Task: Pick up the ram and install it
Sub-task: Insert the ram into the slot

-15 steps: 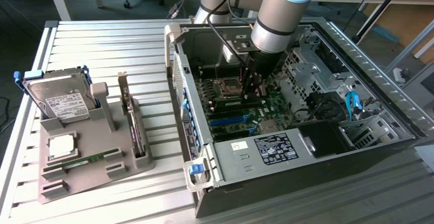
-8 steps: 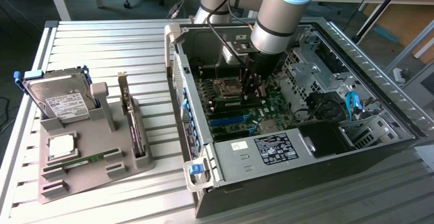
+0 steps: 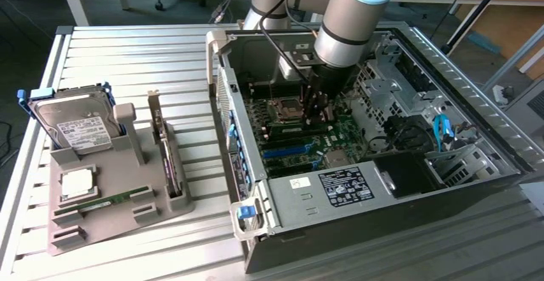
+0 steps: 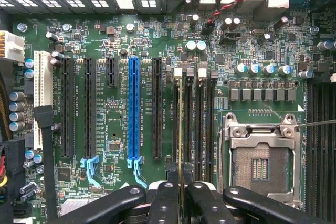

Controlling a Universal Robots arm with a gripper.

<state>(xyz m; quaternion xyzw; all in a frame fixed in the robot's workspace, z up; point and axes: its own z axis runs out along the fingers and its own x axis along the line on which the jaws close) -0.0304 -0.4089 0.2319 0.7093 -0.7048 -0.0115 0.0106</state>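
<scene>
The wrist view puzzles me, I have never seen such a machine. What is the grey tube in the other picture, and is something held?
The grey tube is a robot arm. The exterior view looks from outside at an open computer case on a slatted metal table. The wrist view comes from a camera on the arm, looking down on the green motherboard. The black fingers are closed on the ram, a thin stick seen edge-on, lined up with the memory slots. Beside the case, a grey holder carries a hard drive and an expansion card.
</scene>
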